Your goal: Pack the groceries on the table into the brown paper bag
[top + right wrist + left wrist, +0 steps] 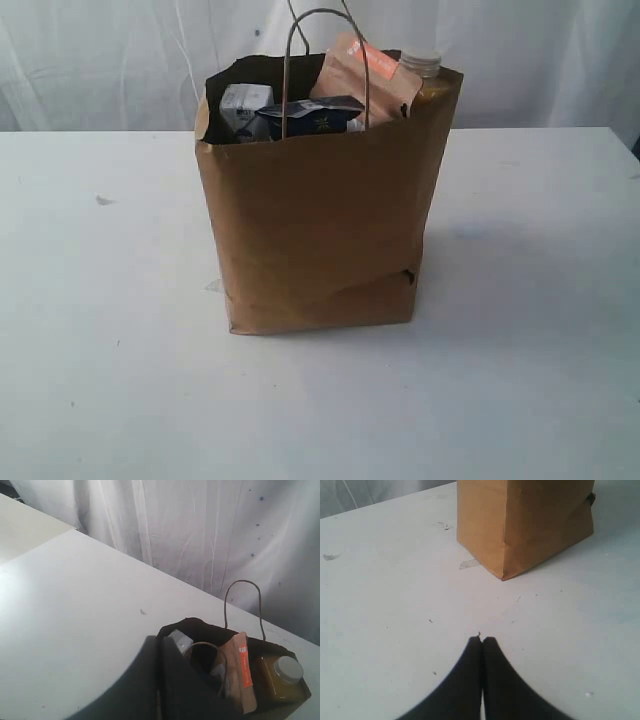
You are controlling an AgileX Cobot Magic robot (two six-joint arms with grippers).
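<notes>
On table [100, 350], bag [320, 230] upright, holding carton [245, 103], spaghetti pack [318, 117], pouch [365, 75], bottle [421, 63], tops showing. Closed and empty: left gripper [482, 640], right gripper [159, 642].

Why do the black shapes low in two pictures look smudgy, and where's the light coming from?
Left wrist view: the black left end effector sits near the lens and blurs; the tall kraft-brown paper bag looks sharper. Right wrist view: the right end effector is a soft dark silhouette. Exterior view: the bag's shadow falls rightward on the white tabletop, suggesting light from the left.
</notes>
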